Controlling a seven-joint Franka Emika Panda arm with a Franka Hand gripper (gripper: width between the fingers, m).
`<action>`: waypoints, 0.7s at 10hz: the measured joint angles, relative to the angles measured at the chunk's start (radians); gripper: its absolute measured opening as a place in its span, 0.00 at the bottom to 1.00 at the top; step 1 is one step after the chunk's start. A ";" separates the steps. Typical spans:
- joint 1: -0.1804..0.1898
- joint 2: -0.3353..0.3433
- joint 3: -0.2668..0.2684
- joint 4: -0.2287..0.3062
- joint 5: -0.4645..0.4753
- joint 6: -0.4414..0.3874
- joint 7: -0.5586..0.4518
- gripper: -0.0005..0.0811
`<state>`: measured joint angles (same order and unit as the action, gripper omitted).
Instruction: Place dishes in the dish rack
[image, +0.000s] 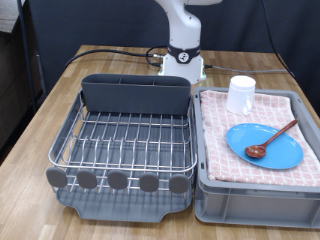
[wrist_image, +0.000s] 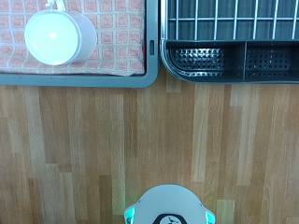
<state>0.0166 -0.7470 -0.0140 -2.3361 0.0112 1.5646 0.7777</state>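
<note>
The dish rack is a silver wire grid on a dark grey tray with a caddy at the back and round tabs along the front; nothing is in it. The bright-blue plate lies in the grey crate on pink checked cloth, with the reddish-brown wooden spoon resting on it. The white mug stands behind the plate. In the wrist view, from high up, the mug and the caddy show. The gripper shows in neither view.
The crate stands against the rack on the exterior view's right side. The robot's white base sits behind the rack on the wooden table, with black cables trailing from it. The base also shows in the wrist view.
</note>
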 joint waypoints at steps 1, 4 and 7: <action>0.000 0.002 0.000 -0.001 0.001 0.008 0.008 0.99; 0.000 0.047 0.021 -0.002 0.015 0.067 0.083 0.99; -0.002 0.125 0.108 0.002 0.068 0.157 0.371 0.99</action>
<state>0.0143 -0.6218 0.0937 -2.3342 0.0793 1.7218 1.1485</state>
